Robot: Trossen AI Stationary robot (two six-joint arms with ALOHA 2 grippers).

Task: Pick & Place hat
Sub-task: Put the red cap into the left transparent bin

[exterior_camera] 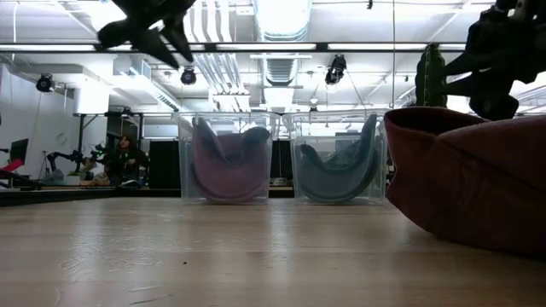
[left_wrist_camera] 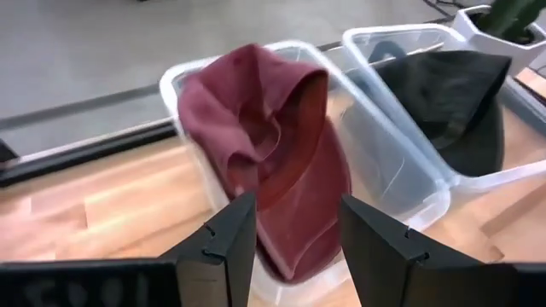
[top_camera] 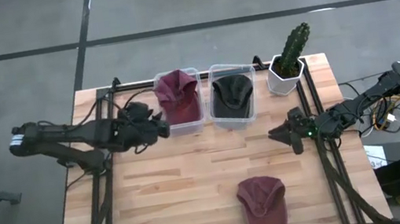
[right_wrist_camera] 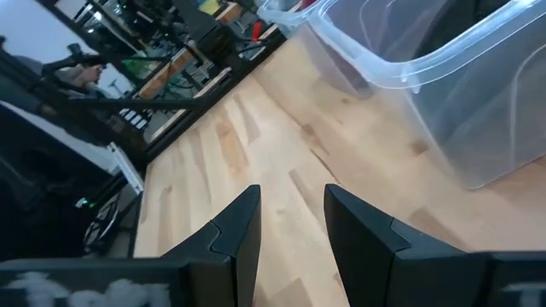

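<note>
A maroon cap [top_camera: 262, 203] lies flat on the table near its near edge; in the low view it [exterior_camera: 469, 183] fills the right side. Another maroon hat [top_camera: 178, 95] sits in the left clear bin [top_camera: 186, 73], seen in the left wrist view as hat [left_wrist_camera: 264, 145]. A dark hat [top_camera: 231, 95] fills the right clear bin [top_camera: 241, 67]. My left gripper [top_camera: 162, 127] hovers open just left of the maroon hat's bin, with its gripper [left_wrist_camera: 294, 226] facing that bin. My right gripper [top_camera: 275, 133] is open above bare table, right of centre.
A potted cactus [top_camera: 290, 57] in a white pot stands at the far right corner beside the bins. Black rails [top_camera: 103, 182] run along the table's left and right sides. Bare wood [top_camera: 178, 179] lies between the bins and the near cap.
</note>
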